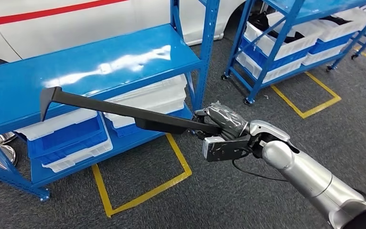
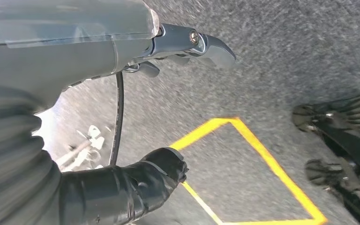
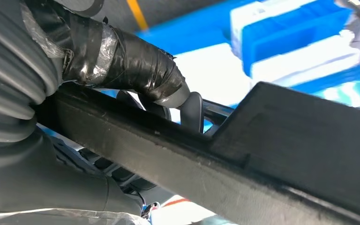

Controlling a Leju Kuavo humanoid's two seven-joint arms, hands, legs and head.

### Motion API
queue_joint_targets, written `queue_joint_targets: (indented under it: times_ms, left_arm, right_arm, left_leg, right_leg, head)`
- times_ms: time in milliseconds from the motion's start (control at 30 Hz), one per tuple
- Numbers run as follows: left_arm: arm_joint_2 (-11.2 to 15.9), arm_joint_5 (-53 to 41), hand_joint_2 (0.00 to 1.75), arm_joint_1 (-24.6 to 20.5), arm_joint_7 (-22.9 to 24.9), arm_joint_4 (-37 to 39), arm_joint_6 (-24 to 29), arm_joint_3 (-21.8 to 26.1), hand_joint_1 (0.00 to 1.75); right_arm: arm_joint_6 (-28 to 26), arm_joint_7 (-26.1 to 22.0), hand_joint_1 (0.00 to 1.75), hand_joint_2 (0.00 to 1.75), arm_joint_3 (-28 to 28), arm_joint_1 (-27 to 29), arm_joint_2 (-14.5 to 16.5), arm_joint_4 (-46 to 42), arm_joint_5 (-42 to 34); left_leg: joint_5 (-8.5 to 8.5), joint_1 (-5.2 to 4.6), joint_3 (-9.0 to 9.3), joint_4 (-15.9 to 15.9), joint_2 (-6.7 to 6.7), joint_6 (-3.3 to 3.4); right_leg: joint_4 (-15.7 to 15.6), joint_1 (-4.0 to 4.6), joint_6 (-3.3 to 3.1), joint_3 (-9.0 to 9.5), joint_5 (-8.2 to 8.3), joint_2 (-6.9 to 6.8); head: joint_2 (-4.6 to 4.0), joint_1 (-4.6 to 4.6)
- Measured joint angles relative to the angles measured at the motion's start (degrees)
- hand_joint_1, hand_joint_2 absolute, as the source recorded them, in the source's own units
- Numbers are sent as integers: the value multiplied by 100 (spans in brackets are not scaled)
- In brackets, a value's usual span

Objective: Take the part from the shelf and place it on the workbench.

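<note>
right hand (image 1: 224, 125) is gripping the long black part (image 1: 119, 110) at its near end, fingers (image 3: 136, 65) wrapping it, the hooked far tip hanging over the blue shelf (image 1: 90, 62) | left hand (image 2: 136, 183) is hanging empty over grey floor (image 2: 281, 56), fingers apart | part's length is blurring in the wrist view | white and blue bins (image 1: 69, 138) are sitting under the shelf

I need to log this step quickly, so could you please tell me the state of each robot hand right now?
Left robot hand: open, holding nothing.
Right robot hand: closed around the long black plastic trim part.
</note>
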Motion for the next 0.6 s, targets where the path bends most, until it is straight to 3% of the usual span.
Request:
queue_joint_targets:
  times_ms: [33,100,133,167,233,267,300,367,400,433,467,500,533,600]
  left_arm:
    - [-12,-3,175,-35,35,0,27,0,0]
    - [-40,-5,175,-87,82,0,61,0,0]
    - [-53,-10,175,-106,90,0,67,1,0]
    - [-65,-25,175,-121,88,0,64,1,0]
    - [-79,-73,175,-149,67,0,53,2,0]
    - [-83,-101,175,-153,52,0,43,1,0]
    - [-85,-122,175,-151,43,0,39,1,0]
    - [-86,-173,175,-143,45,0,49,2,0]
    - [-87,-201,175,-145,48,0,55,2,0]
    - [-89,-231,175,-157,50,0,56,2,0]
    - [-91,-260,175,-173,47,0,52,2,0]
    - [-93,-291,175,-190,41,0,46,2,0]
    - [-93,-319,175,-206,39,0,44,2,0]
    - [-92,-375,175,-229,35,0,48,2,0]
  right_arm:
    - [14,2,175,175,0,-43,34,67,1]
    - [33,4,175,175,-7,-160,110,162,2]
    - [39,1,175,175,-13,-215,143,194,1]
    - [45,-3,175,175,-20,-261,169,228,0]
    - [61,-10,175,175,-22,-301,193,291,-1]
    - [72,-15,175,175,-16,-316,206,323,-1]
    - [83,-20,175,175,-9,-330,223,352,-1]
    - [104,-32,175,175,7,-359,287,412,0]
    - [112,-34,175,175,17,-369,322,446,1]
    - [120,-36,175,175,32,-377,355,477,1]
    - [131,-37,175,175,50,-385,381,506,3]
    - [142,-38,175,175,68,-394,400,530,5]
    - [151,-38,175,175,83,-409,416,551,7]
    - [163,-40,175,175,105,-469,459,592,11]
  left_leg:
    - [51,-8,-82,21,60,-15]
    - [133,-27,-196,61,172,-65]
    - [175,-31,-218,69,227,-99]
    - [223,-28,-229,60,286,-135]
    - [287,-5,-239,44,334,-210]
    - [213,9,-274,89,244,-245]
    - [26,22,-335,240,99,-273]
    - [-544,35,-516,843,-204,-312]
    - [-779,35,-593,1209,-265,-322]
    - [-887,35,-618,1478,-285,-327]
    - [-867,35,-564,1585,-291,-324]
    - [-746,35,-417,1494,-301,-315]
    - [-594,36,-181,1224,-343,-299]
    - [-510,41,361,442,-608,-255]
  right_leg:
    - [-303,3,-14,298,103,-61]
    - [-1129,53,-77,937,24,-260]
    - [-1428,89,-121,1122,-52,-326]
    - [-1594,128,-169,1191,-105,-339]
    - [-1682,143,-273,1125,-4,-256]
    - [-1709,135,-329,1077,66,-213]
    - [-1735,120,-381,1015,147,-171]
    - [-1741,117,-449,845,302,-65]
    - [-1733,124,-460,747,380,-1]
    - [-1724,131,-459,646,454,65]
    - [-1710,136,-452,543,528,135]
    - [-1692,138,-441,442,598,202]
    - [-1669,135,-426,346,665,269]
    - [-1617,131,-376,177,788,394]
  head:
    - [0,0]
    - [0,-3]
    - [0,-2]
    - [0,-4]
    - [0,-1]
    - [0,-1]
    - [0,-1]
    - [0,-3]
    - [0,-4]
    - [0,-4]
    - [0,-4]
    - [0,-4]
    - [0,-5]
    - [0,-3]
